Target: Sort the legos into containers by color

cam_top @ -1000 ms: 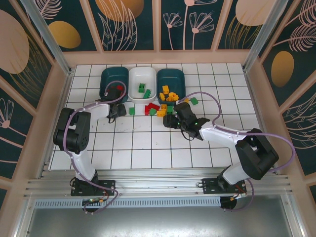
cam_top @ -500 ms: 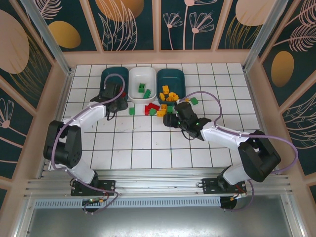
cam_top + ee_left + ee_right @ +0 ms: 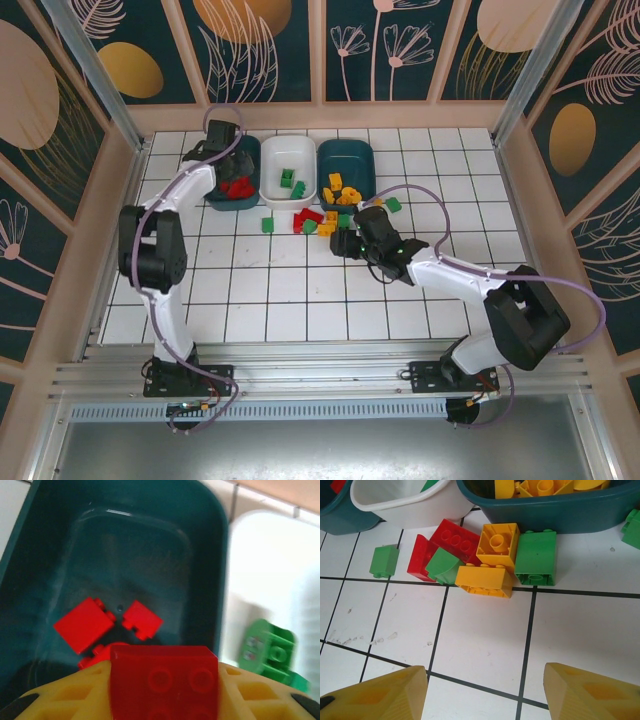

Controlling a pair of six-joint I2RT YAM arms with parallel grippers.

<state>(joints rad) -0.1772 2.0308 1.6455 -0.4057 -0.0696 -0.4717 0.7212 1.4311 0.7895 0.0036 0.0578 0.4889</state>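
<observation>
My left gripper (image 3: 225, 150) hangs over the left teal tub (image 3: 209, 193), shut on a red brick (image 3: 164, 680) held between its yellow fingers. Below it, other red bricks (image 3: 84, 625) lie on the tub floor (image 3: 125, 540). The white tub (image 3: 271, 152) holds green bricks (image 3: 267, 650). The right teal tub (image 3: 366, 156) holds yellow bricks. My right gripper (image 3: 480, 695) stands open above bare tiles, just short of a loose pile: two red bricks (image 3: 452, 540), yellow bricks (image 3: 498, 542), a green brick (image 3: 536, 557) and a green wedge (image 3: 442, 565).
A lone green brick (image 3: 385, 560) lies left of the pile, in front of the white tub (image 3: 405, 505). Another green brick (image 3: 393, 205) sits right of the right teal tub. Wooden walls ring the tiled floor.
My left arm has risen from the front edge of the left teal tub back over it, carrying the red brick. The right gripper has stayed put.
</observation>
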